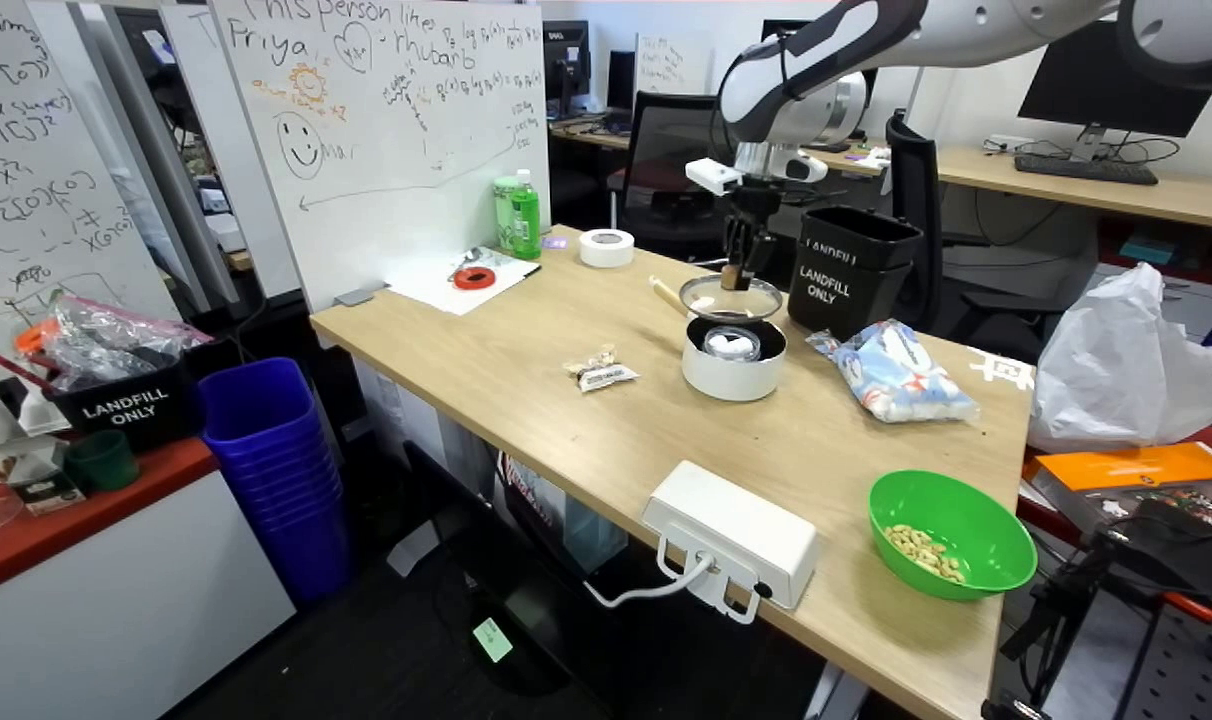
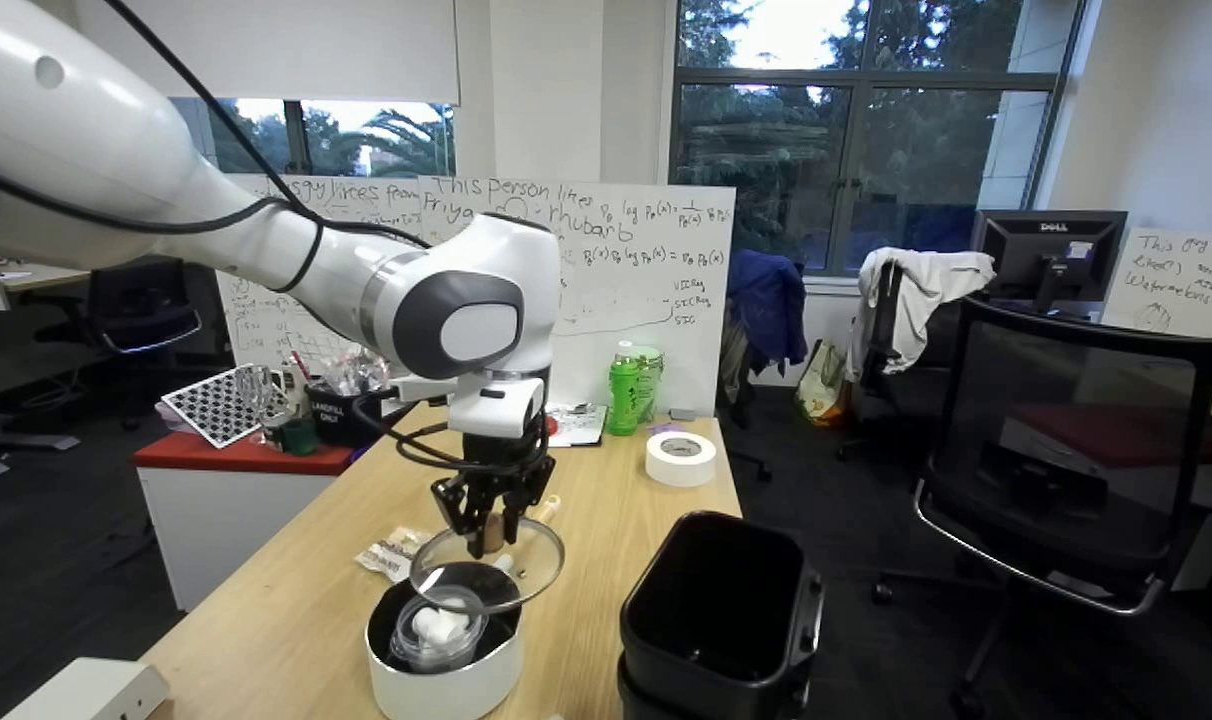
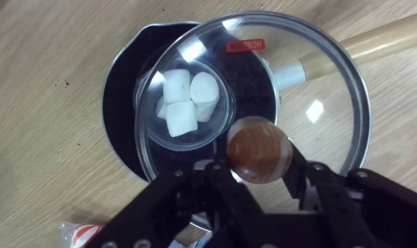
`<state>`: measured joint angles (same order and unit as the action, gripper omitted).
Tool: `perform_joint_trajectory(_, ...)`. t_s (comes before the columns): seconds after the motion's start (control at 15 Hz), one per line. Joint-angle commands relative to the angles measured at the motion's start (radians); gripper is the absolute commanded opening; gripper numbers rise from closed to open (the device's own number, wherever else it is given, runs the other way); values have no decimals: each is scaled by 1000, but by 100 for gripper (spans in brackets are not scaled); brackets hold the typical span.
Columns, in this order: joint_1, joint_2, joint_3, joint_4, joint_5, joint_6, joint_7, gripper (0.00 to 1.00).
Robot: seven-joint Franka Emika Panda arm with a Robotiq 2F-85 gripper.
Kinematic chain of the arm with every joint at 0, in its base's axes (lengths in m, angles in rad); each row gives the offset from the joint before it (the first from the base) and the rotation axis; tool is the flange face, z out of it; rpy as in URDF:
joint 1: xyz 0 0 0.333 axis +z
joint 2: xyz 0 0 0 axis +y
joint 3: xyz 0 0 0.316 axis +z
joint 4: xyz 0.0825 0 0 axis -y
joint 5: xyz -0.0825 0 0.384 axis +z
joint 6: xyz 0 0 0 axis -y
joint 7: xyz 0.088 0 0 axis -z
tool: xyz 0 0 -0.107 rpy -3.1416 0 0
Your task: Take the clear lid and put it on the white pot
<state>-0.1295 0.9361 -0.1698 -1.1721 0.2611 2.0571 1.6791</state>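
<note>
Clear round glass lid (image 3: 249, 96), up in the air, hanging right below our robot's black two-fingered gripper (image 2: 494, 535)! We see a grey rim (image 3: 361, 110) circling it, bright white reflections scattered across the glass, and a small red rectangular label (image 3: 246, 45) with pale lettering, out toward the edge away from the gripper in the wrist view. From the middle stands a stubby brown wooden knob (image 3: 258, 153), and that's where we have our hold: both black fingers (image 3: 296, 170) press in on it from either side, the gap between them only as wide as the knob. In an exterior view we catch the lid leaning a little.

Underneath the gripper and its load, there's the low round white pot (image 1: 731, 378) with a dark inside! We have the lid over only part of it, set off toward the pot's straight tan handle (image 3: 391, 36), and we can't tell whether lid and pot touch. Inside the pot we spot a small clear round cup (image 2: 428, 658) with plump white marshmallows (image 2: 440, 626) in it. Near the gripper we've got a black plastic bin (image 1: 831, 290) and a blue-and-white plastic bag (image 1: 901, 372); well apart from it, a bright green round bowl (image 1: 976, 510) of pale yellowish pieces (image 1: 921, 548).
</note>
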Motion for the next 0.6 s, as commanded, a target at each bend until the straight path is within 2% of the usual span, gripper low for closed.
perform_joint_trajectory(0.0,-6,-27,9,-45,-11,-7,12,16)
perform_joint_trajectory(0.53,-10,-41,44,-125,16,7,-26,16)
